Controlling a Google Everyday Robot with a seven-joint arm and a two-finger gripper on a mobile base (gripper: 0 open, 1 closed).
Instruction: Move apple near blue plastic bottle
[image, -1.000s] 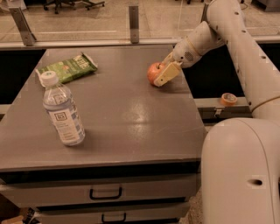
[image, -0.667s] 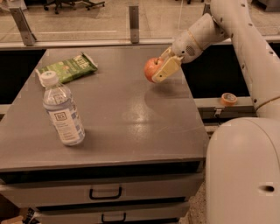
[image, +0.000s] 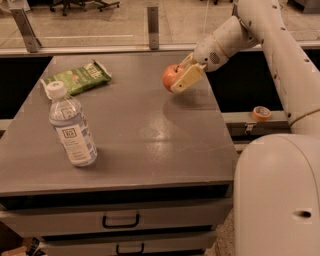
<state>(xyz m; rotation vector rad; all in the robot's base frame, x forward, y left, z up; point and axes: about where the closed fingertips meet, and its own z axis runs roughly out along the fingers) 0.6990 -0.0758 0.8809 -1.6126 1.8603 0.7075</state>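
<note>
**Q:** Gripper position and condition?
**A:** The gripper is over the table's far right part, with its fingers clamped on the apple. The apple appears to be held clear of the surface.

**Q:** Bottle?
**A:** The bottle stands upright and capped. It is well apart from the gripper, to its left in view and nearer the front edge.

**Q:** Other items?
**A:** A green packet lies flat, left of the gripper at about the same depth and behind the bottle. A tape roll sits on a ledge off the table, right of the gripper and below it.
</note>
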